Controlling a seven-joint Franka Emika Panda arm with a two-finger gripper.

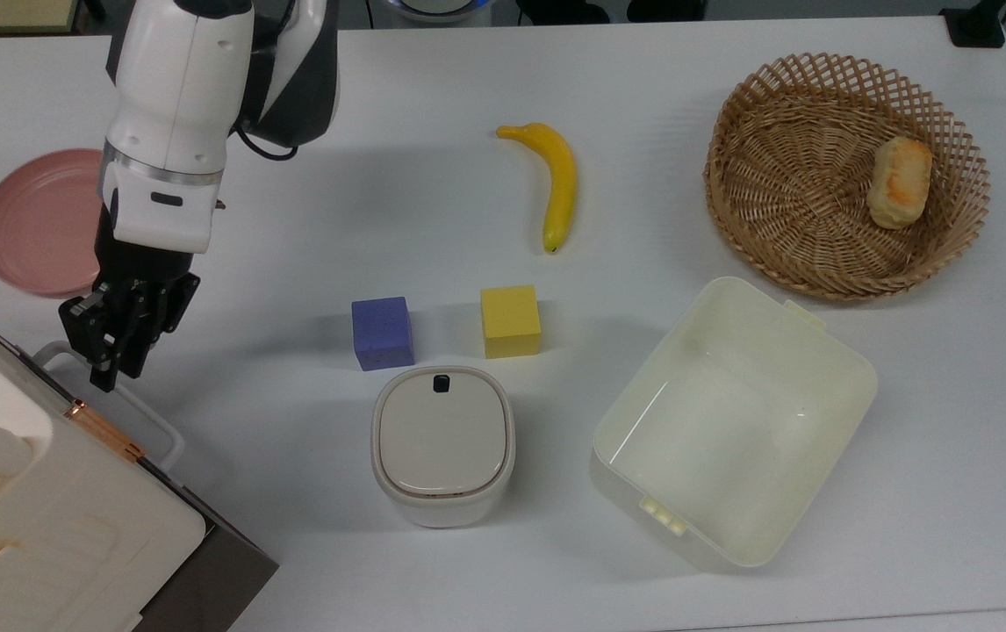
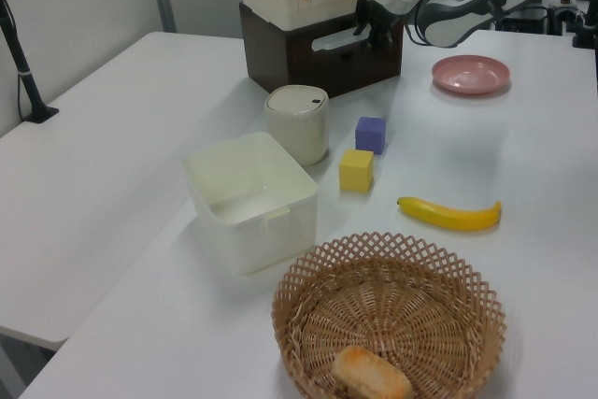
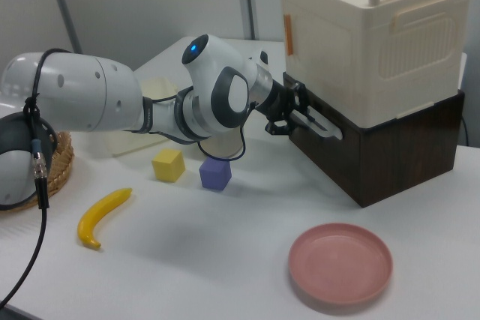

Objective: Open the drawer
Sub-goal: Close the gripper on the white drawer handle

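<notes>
Only end effector (image 1: 112, 338) at drawer (image 3: 375, 159)

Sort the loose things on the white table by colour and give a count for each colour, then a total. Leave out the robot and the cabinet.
Yellow: 2, the banana and a block
Purple: 1, a block
Pink: 1, the plate
Cream or white: 2, the open tub and the lidded container
Tan or brown: 2, the basket and the bread roll in it
Total: 8

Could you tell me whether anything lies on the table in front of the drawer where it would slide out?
Nothing visible does. The gripper is at the drawer's white handle, and the nearest things, the purple block and lidded pot, sit well clear.
</notes>
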